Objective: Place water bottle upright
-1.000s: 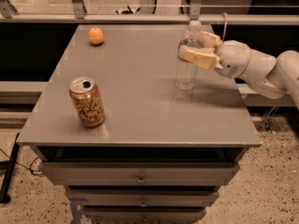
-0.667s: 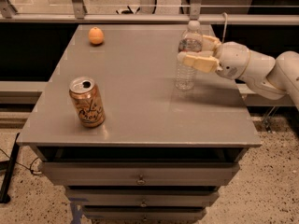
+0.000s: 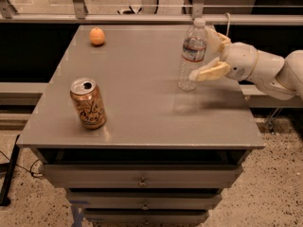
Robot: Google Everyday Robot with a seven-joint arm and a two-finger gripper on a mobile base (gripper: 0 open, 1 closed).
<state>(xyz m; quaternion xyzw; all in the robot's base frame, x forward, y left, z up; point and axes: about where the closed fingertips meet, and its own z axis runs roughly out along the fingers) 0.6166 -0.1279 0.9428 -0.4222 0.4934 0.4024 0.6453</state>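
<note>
While the water bottle (image 3: 191, 51) stands upright on the far right part of the table (image 3: 142, 108), we record the gripper (image 3: 205, 56) just right of it, its fingers spread apart. We note a drink can (image 3: 88, 102) near left and an orange (image 3: 97, 36) far left.
</note>
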